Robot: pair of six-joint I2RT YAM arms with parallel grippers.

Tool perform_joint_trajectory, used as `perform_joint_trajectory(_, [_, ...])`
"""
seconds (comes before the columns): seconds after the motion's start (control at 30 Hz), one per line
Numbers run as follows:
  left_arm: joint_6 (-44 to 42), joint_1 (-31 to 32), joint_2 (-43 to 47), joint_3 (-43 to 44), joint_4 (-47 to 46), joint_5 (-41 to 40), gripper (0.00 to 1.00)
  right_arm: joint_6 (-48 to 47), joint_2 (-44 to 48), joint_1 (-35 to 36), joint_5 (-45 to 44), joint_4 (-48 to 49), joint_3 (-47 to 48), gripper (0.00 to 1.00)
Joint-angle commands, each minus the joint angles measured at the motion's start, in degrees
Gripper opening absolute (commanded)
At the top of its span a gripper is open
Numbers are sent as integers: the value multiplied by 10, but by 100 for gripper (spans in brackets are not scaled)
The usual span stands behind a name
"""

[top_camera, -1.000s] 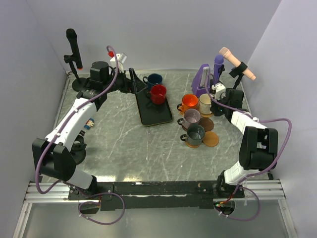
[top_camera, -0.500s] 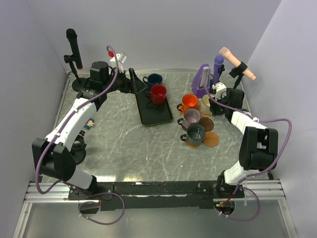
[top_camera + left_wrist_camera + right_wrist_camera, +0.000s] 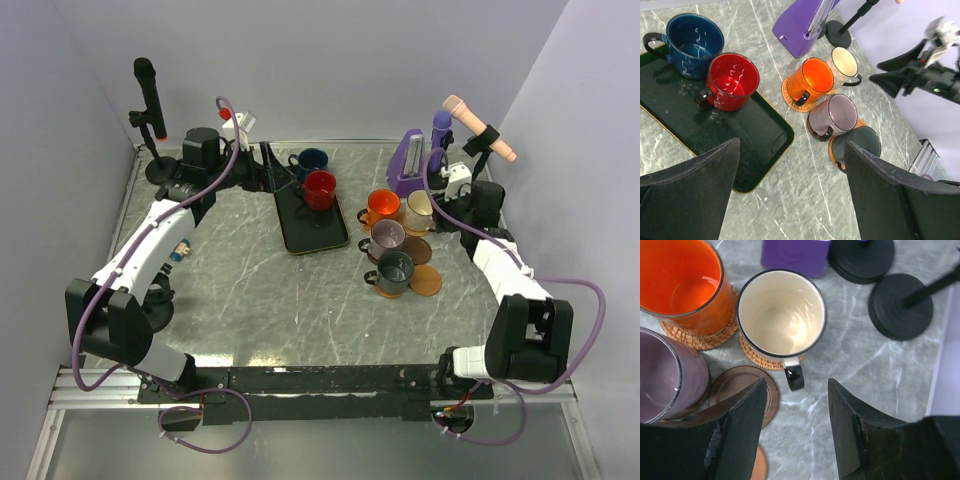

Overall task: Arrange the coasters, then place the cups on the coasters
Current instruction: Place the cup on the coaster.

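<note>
The cream cup (image 3: pixel 781 312) stands on a woven coaster (image 3: pixel 756 357), its dark handle just ahead of my open right gripper (image 3: pixel 796 390), which holds nothing. Beside it, the orange cup (image 3: pixel 680 282) sits on another woven coaster (image 3: pixel 697 340). The mauve cup (image 3: pixel 665 377) and the dark grey-green cup (image 3: pixel 394 270) stand nearer. A dark brown coaster (image 3: pixel 742 385) and an orange-tan coaster (image 3: pixel 427 280) lie bare. The red cup (image 3: pixel 732 81) stands on the black tray (image 3: pixel 755 150), and the navy cup (image 3: pixel 692 39) sits at its far end. My left gripper (image 3: pixel 791 145) hangs open above the tray's near corner.
A purple wedge-shaped object (image 3: pixel 408 160) stands behind the cups. Round black stand bases (image 3: pixel 900 305) sit right of the cream cup. A black microphone (image 3: pixel 148 95) rises at the back left, a beige one (image 3: pixel 480 125) at the back right. Walls close in on three sides.
My right gripper has opened and drawn back to the right, away from the cream cup, which stays on its coaster. The left arm has hardly moved.
</note>
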State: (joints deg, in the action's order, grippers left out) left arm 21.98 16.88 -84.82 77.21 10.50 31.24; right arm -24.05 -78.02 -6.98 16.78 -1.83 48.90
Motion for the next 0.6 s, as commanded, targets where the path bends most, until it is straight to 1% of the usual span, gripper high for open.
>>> perform_joint_trajectory(0.0, [-4, -4, 22, 0, -22, 12, 88, 81, 36, -1, -50, -62, 20, 58])
perform_joint_trajectory(0.1, [-4, -4, 20, -2, -24, 12, 89, 102, 26, -4, -32, -109, 40, 56])
perform_joint_trajectory(0.23, [-3, -5, 20, -7, -27, 14, 88, 124, 9, -4, -15, -141, 50, 52])
perform_joint_trajectory(0.43, [-3, -9, 24, -15, -32, 9, 89, 135, -20, -4, -54, -167, 63, 50])
perform_joint_trajectory(0.57, [0, -11, 23, -17, -36, 12, 89, 142, -52, -4, -68, -179, 87, 45])
